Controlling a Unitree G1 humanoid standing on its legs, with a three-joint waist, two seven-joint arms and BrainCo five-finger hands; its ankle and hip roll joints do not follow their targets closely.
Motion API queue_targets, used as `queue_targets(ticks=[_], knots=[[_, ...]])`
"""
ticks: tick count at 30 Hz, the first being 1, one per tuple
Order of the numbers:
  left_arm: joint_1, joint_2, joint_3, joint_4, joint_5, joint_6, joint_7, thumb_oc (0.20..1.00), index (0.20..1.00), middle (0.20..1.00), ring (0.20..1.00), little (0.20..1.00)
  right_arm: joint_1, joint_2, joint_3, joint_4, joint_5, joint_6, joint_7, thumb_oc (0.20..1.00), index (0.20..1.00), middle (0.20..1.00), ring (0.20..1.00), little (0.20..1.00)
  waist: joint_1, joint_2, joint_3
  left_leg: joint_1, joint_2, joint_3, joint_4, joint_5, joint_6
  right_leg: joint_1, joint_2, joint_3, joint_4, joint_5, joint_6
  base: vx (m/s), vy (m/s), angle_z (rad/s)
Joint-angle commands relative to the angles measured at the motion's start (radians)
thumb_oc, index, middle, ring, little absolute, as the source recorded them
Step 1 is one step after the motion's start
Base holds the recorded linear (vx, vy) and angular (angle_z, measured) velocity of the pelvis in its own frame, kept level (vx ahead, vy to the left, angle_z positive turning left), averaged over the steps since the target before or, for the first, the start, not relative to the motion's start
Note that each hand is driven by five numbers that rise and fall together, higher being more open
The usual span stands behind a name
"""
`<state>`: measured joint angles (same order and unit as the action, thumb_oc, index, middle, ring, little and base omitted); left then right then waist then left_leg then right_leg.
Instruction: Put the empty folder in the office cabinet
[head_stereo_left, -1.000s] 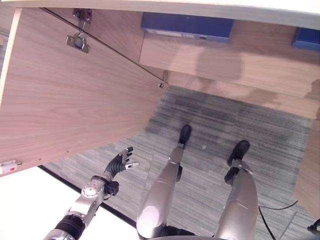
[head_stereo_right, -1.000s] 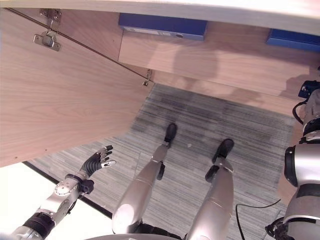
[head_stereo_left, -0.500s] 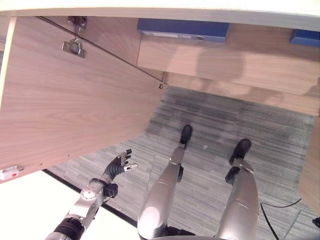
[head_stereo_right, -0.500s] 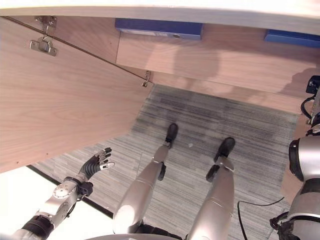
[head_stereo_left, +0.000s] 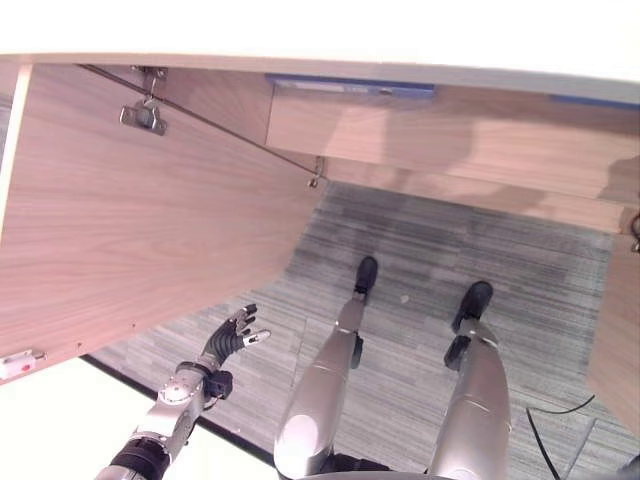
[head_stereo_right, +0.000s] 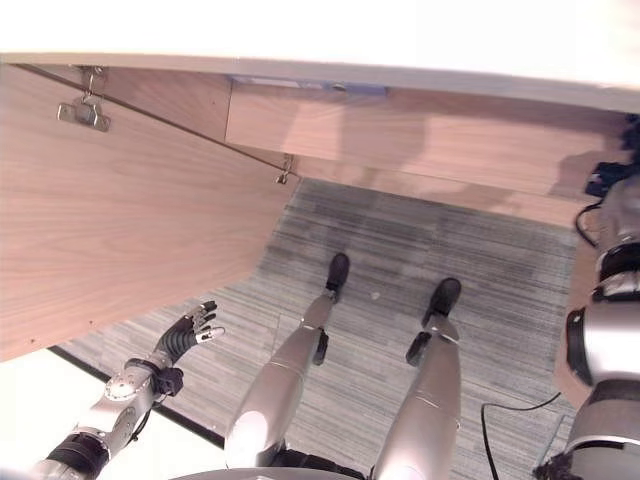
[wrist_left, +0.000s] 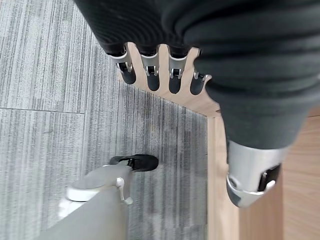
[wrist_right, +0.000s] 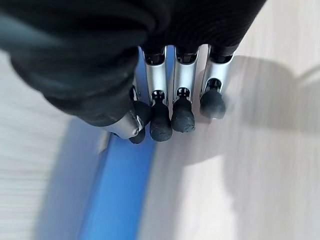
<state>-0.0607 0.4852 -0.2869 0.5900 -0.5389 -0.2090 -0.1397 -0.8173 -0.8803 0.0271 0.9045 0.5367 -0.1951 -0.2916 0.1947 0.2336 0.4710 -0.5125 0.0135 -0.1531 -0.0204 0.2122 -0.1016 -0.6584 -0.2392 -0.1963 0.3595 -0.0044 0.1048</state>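
Folder (wrist_right: 120, 190) first: its blue spine runs lengthwise just below the right hand (wrist_right: 165, 75), lying against the pale wood shelf surface (wrist_right: 240, 165) inside the office cabinet (head_stereo_left: 470, 150). The right hand's fingers (wrist_right: 182, 117) hang down side by side, curled closed and close together, the folder running on up behind them; the thumb tip sits beside the first finger, right over the blue edge. Whether any tip actually touches the folder or pinches it cannot be told, since the hand's dark cover hides the contact.

From the head camera, thin blue strips of folders (head_stereo_left: 350, 86) peek out along the upper shelf edge, under the cabinet's pale top panel (head_stereo_left: 320, 40).

Over on the other side, the left hand (head_stereo_left: 232, 336) hangs low above the grey carpet (head_stereo_left: 420, 240), fingers spread and relaxed, holding nothing. Beyond its fingertips stands the open cabinet door (head_stereo_left: 140, 220), a broad wood panel with a metal hinge (head_stereo_left: 143, 115) near its top. In the left wrist view those fingers (wrist_left: 150, 75) point straight toward a wood edge (wrist_left: 215, 165) that meets the carpet, thumb well apart from them.
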Motion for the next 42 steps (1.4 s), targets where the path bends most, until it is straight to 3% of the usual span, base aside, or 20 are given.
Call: queue_targets(ticks=[1, 2, 3, 4, 9, 10, 20, 21, 26, 30, 32, 33, 34, 35, 37, 40, 42], knots=[[-0.013, 0.026, -0.036, 0.067, 0.024, -0.021, 0.016, 1.000, 1.000, 1.000, 1.000, 1.000, -0.045, 0.002, 0.072, -0.025, 0.003, -0.082, -0.024, 0.200, 0.200, 0.200, 0.200, 0.200, -0.015, 0.006, 0.044, 0.021, 0.008, -0.001, -0.041, -0.022, -0.032, 0.136, -0.016, 0.056, -0.010, -0.066, 0.090, 0.00, -0.015, 0.06], [-0.011, 0.013, -0.029, 0.083, 0.034, -0.016, 0.018, 1.000, 1.000, 1.000, 1.000, 1.000, 0.024, 0.058, 0.050, -0.072, -0.024, -0.083, -0.032, 0.200, 0.200, 0.200, 0.200, 0.200, -0.023, -0.009, 0.041, 0.034, 0.014, 0.005, -0.038, -0.026, -0.031, 0.155, -0.011, 0.058, -0.022, -0.061, 0.090, 0.00, -0.005, 0.04], [-0.011, 0.014, -0.030, 0.083, 0.033, -0.016, 0.018, 1.000, 1.000, 1.000, 1.000, 1.000, 0.026, 0.059, 0.048, -0.074, -0.025, -0.083, -0.032, 0.200, 0.200, 0.200, 0.200, 0.200, -0.022, -0.009, 0.041, 0.035, 0.015, 0.005, -0.039, -0.026, -0.031, 0.155, -0.011, 0.058, -0.023, -0.061, 0.090, 0.00, 0.000, 0.00], [-0.004, -0.009, -0.010, 0.114, 0.040, -0.011, 0.025, 1.000, 1.000, 1.000, 1.000, 1.000, 0.123, 0.157, 0.025, -0.145, -0.052, -0.089, -0.023, 0.200, 0.200, 0.200, 0.200, 0.200, -0.040, -0.031, 0.040, 0.049, 0.023, 0.014, -0.024, -0.039, -0.028, 0.180, -0.002, 0.067, -0.047, -0.049, 0.089, -0.02, 0.004, -0.07], [0.014, -0.043, 0.048, 0.197, 0.063, 0.007, 0.030, 1.000, 1.000, 1.000, 1.000, 1.000, 0.358, 0.384, 0.040, -0.314, -0.122, -0.092, 0.025, 0.200, 0.200, 0.200, 0.200, 0.200, -0.082, -0.093, 0.030, 0.086, 0.052, 0.050, 0.037, -0.077, -0.021, 0.232, 0.018, 0.098, -0.094, -0.016, 0.088, 0.00, 0.021, -0.33], [0.028, -0.056, 0.093, 0.249, 0.078, 0.014, 0.033, 1.000, 1.000, 1.000, 1.000, 1.000, 0.486, 0.472, 0.065, -0.368, -0.142, -0.082, 0.076, 0.200, 0.200, 0.200, 0.200, 0.200, -0.105, -0.134, 0.017, 0.122, 0.071, 0.069, 0.079, -0.108, -0.017, 0.277, 0.027, 0.116, -0.116, -0.014, 0.087, 0.04, 0.011, -0.40], [0.050, -0.070, 0.169, 0.373, 0.132, 0.027, 0.034, 1.000, 1.000, 1.000, 1.000, 1.000, 0.708, 0.572, 0.150, -0.304, -0.151, -0.031, 0.204, 0.200, 0.200, 0.200, 0.200, 0.200, -0.152, -0.207, -0.057, 0.255, 0.116, 0.089, 0.147, -0.164, -0.031, 0.412, 0.050, 0.132, -0.122, -0.029, 0.077, 0.03, -0.013, -0.23], [0.052, -0.070, 0.172, 0.379, 0.131, 0.028, 0.033, 1.000, 1.000, 1.000, 1.000, 1.000, 0.722, 0.576, 0.157, -0.297, -0.154, -0.025, 0.215, 1.000, 1.000, 1.000, 1.000, 1.000, -0.154, -0.210, -0.067, 0.268, 0.120, 0.086, 0.146, -0.164, -0.032, 0.426, 0.053, 0.131, -0.122, -0.033, 0.074, 0.05, -0.064, 0.03], [0.071, -0.085, 0.200, 0.411, 0.140, 0.027, 0.038, 1.000, 1.000, 1.000, 1.000, 1.000, 0.768, 0.590, 0.195, -0.207, -0.154, 0.002, 0.275, 1.000, 1.000, 1.000, 1.000, 1.000, -0.141, -0.220, -0.152, 0.327, 0.139, 0.061, 0.106, -0.138, -0.044, 0.498, 0.075, 0.095, -0.127, -0.060, 0.058, 0.03, -0.049, 0.07], [0.072, -0.111, 0.209, 0.446, 0.135, 0.022, 0.049, 1.000, 1.000, 1.000, 1.000, 1.000, 0.808, 0.592, 0.215, -0.155, -0.174, 0.009, 0.294, 1.000, 1.000, 1.000, 1.000, 1.000, -0.109, -0.203, -0.221, 0.334, 0.144, 0.007, -0.031, -0.013, -0.090, 0.583, 0.084, -0.006, -0.216, -0.058, 0.049, -0.01, -0.057, 0.46], [0.067, -0.129, 0.215, 0.460, 0.139, 0.016, 0.065, 1.000, 1.000, 1.000, 1.000, 1.000, 0.807, 0.591, 0.226, -0.143, -0.190, 0.012, 0.292, 1.000, 1.000, 1.000, 1.000, 1.000, -0.100, -0.206, -0.244, 0.319, 0.134, 0.026, -0.052, 0.006, -0.102, 0.621, 0.074, -0.064, -0.269, -0.041, 0.053, -0.10, -0.011, 0.99], [0.061, -0.137, 0.212, 0.467, 0.145, 0.016, 0.069, 1.000, 1.000, 1.000, 1.000, 1.000, 0.800, 0.587, 0.236, -0.147, -0.199, 0.013, 0.293, 1.000, 1.000, 1.000, 1.000, 1.000, -0.102, -0.210, -0.251, 0.314, 0.138, 0.067, -0.046, 0.008, -0.094, 0.631, 0.063, -0.088, -0.289, -0.026, 0.056, -0.16, 0.042, 1.00], [0.058, -0.144, 0.216, 0.475, 0.152, 0.016, 0.074, 1.000, 1.000, 1.000, 1.000, 1.000, 0.791, 0.583, 0.249, -0.147, -0.213, 0.016, 0.292, 1.000, 1.000, 1.000, 1.000, 1.000, -0.107, -0.222, -0.257, 0.318, 0.154, 0.150, -0.027, 0.001, -0.078, 0.639, 0.046, -0.116, -0.305, -0.008, 0.060, -0.21, 0.070, 1.11], [0.062, -0.152, 0.220, 0.481, 0.159, 0.020, 0.073, 1.000, 1.000, 1.000, 1.000, 1.000, 0.782, 0.577, 0.266, -0.139, -0.230, 0.020, 0.290, 1.000, 1.000, 1.000, 1.000, 1.000, -0.115, -0.233, -0.267, 0.334, 0.184, 0.255, 0.013, -0.026, -0.065, 0.641, 0.030, -0.150, -0.313, 0.006, 0.062, -0.21, 0.079, 1.21], [0.090, -0.160, 0.236, 0.481, 0.169, 0.025, 0.070, 1.000, 1.000, 1.000, 1.000, 1.000, 0.790, 0.573, 0.279, -0.142, -0.240, 0.029, 0.296, 1.000, 1.000, 1.000, 1.000, 1.000, -0.120, -0.244, -0.283, 0.371, 0.230, 0.363, 0.099, -0.077, -0.058, 0.649, 0.006, -0.199, -0.320, 0.018, 0.052, -0.18, 0.101, 1.05], [0.110, -0.167, 0.259, 0.519, 0.193, 0.030, 0.072, 1.000, 1.000, 1.000, 1.000, 1.000, 0.804, 0.572, 0.274, -0.130, -0.244, 0.035, 0.306, 1.000, 1.000, 1.000, 1.000, 1.000, -0.125, -0.255, -0.315, 0.459, 0.276, 0.407, 0.162, -0.125, -0.067, 0.671, -0.025, -0.283, -0.323, 0.031, 0.045, -0.12, 0.128, 0.94], [0.115, -0.167, 0.285, 0.558, 0.198, 0.039, 0.076, 1.000, 1.000, 1.000, 1.000, 1.000, 0.807, 0.578, 0.268, -0.116, -0.240, 0.039, 0.305, 1.000, 1.000, 1.000, 1.000, 1.000, -0.133, -0.252, -0.344, 0.533, 0.316, 0.436, 0.158, -0.136, -0.095, 0.678, -0.036, -0.316, -0.311, 0.029, 0.060, -0.03, 0.222, 0.97]])
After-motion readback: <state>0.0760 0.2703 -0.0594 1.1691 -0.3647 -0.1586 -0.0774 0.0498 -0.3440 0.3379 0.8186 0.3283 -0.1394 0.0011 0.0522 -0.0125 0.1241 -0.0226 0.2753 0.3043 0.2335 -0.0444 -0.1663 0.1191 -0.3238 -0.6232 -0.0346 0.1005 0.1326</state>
